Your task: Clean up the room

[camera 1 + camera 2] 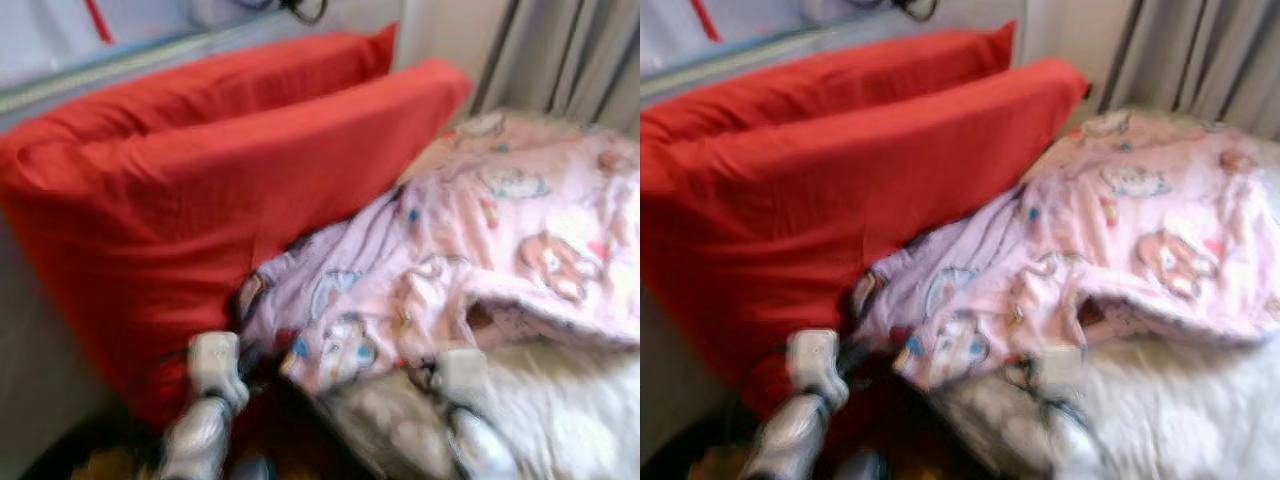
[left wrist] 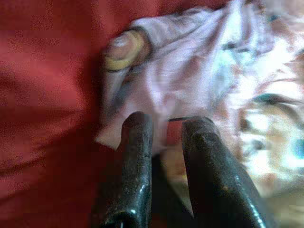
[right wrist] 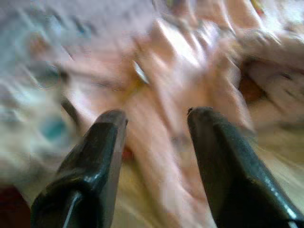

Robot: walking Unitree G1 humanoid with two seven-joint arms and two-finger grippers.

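The pink printed blanket (image 1: 470, 250) lies crumpled across the bed, its near edge bunched into a loose fold low in the head views and its left edge pressed against the red pillows (image 1: 200, 190). All places here are told from that blanket.

The left gripper (image 2: 166, 124) sits at the blanket's left corner, where pink cloth meets red. In the left wrist view its two black fingers (image 2: 135, 156) stand slightly apart with only a narrow gap between them, their tips just short of or touching the blanket's hem; blur keeps me from telling which. They hold nothing that I can make out.

The right gripper (image 3: 154, 116) is over the blanket's near fold, its fingers (image 3: 223, 161) spread wide with pink cloth showing between them. Whether the tips touch the fabric cannot be told from the smeared picture.

Below the blanket's near edge a pale bed cover (image 1: 560, 410) lies exposed, running out to the right. To the left, the two red pillows lean together, one behind the other, rising well above the blanket and closing that side off. Beyond the blanket's far edge hang grey curtains (image 1: 570, 60); a pale wall (image 1: 60, 40) stands behind the pillows. Dark space (image 1: 280, 430) opens between the two silver arms, just under the blanket's near left corner.
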